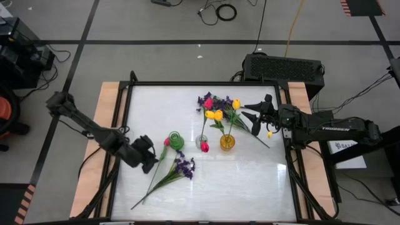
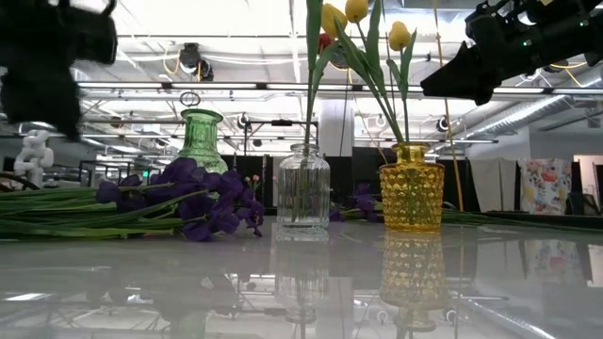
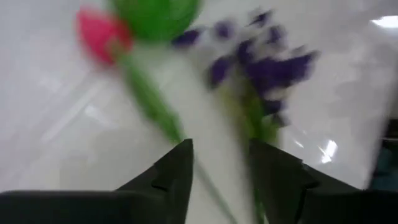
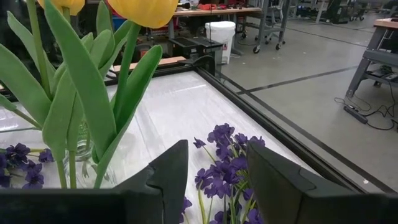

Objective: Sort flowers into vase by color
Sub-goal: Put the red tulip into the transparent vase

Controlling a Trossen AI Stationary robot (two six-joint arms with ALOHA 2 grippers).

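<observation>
- Farthest left, left gripper low over the table's left part, fingers apart with a gap between them, nothing clamped; green stems running under that gap in the left wrist view.
- Just right of it, pink tulip lying flat on the table, head beside the green vase, stem slanting toward the front-left corner.
- Next, purple sprig lying flat in front of the green vase, stem alongside the tulip's.
- Green vase upright, no flower seen inside.
- Further right, clear vase upright, holding a red tulip.
- Yellow vase upright just right of the clear one, holding yellow tulips on tall stems.
- Behind those two vases, more purple sprigs lying on the table.
- Farthest right, right gripper raised near the yellow tulips, fingers apart, holding nothing; purple sprigs on the table beyond them.
</observation>
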